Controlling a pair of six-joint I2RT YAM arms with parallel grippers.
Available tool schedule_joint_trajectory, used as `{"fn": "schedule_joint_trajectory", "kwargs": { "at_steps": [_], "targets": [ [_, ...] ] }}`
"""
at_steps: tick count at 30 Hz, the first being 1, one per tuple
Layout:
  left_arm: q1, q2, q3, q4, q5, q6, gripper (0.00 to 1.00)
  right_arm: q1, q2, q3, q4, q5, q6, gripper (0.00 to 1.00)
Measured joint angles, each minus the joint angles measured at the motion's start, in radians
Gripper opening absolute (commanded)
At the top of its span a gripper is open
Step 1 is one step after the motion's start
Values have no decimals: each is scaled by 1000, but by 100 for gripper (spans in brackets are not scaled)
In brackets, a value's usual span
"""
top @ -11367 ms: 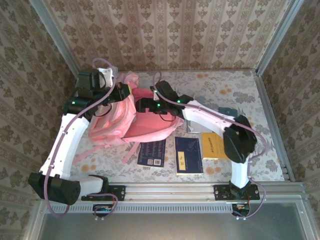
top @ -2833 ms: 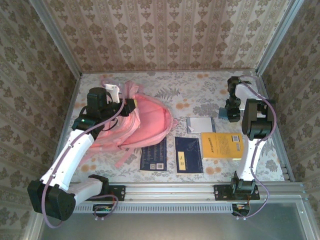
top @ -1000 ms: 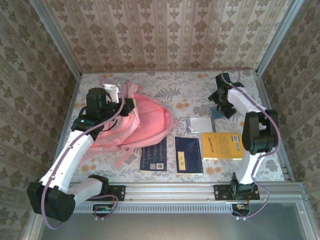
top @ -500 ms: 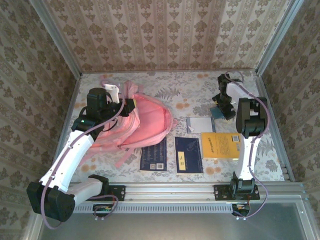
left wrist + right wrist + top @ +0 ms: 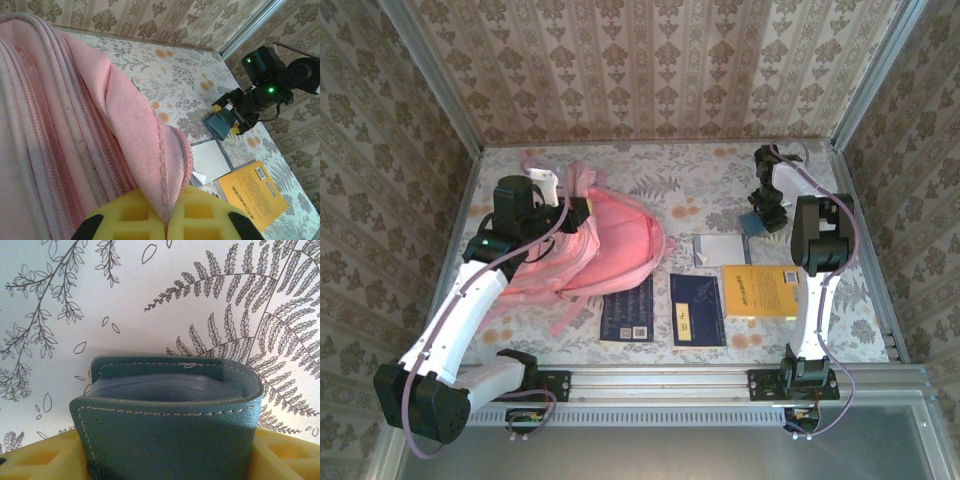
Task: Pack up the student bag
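Most of the left half of the surface (image 5: 700,180) is taken by the bag (image 5: 610,245), which lies on its side. Its long axis runs from the far left corner toward the middle, and its straps trail toward the near edge. The left hand (image 5: 578,208) is clenched on a fold of the bag's pink fabric near its far end. In the left wrist view that fold is pinched between the yellow pads (image 5: 135,220) and stands up as a ridge, which probably lifts the mouth of the bag.

Along the near edge, right of the bag, lie a blue book (image 5: 625,310), a second blue book (image 5: 697,308) and a yellow book (image 5: 760,290), with a pale card (image 5: 720,248) just beyond them.

Near the far right corner is a small teal wallet (image 5: 756,225), well apart from the bag. The right hand (image 5: 763,215) is down around it. In the right wrist view the wallet (image 5: 170,430) sits open edge up between the two pads (image 5: 35,460), but whether they are already pressing it cannot be told.

The move ahead turns on this: the bag lies to the right hand's left, across most of the left half of the surface. The right arm is plainly nearer the wallet, and the left arm is occupied at the bag. The wallet would likely have to travel leftward along the far edge toward the raised fold.
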Motion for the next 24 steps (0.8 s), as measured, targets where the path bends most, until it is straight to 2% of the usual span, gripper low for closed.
{"fn": "schedule_joint_trajectory", "kwargs": {
  "at_steps": [7, 10, 11, 18, 24],
  "targets": [
    [0, 0, 0, 0, 1, 0, 0, 10, -97, -108, 39, 11, -31, 56],
    [0, 0, 0, 0, 1, 0, 0, 17, -162, -161, 73, 12, -76, 44],
    [0, 0, 0, 0, 1, 0, 0, 20, -192, -185, 100, 4, -100, 42],
    [0, 0, 0, 0, 0, 0, 0, 69, -325, -274, 250, -69, -267, 42],
    [0, -3, 0, -1, -3, 0, 0, 137, -378, -291, 288, -103, -380, 42]
  ]
}}
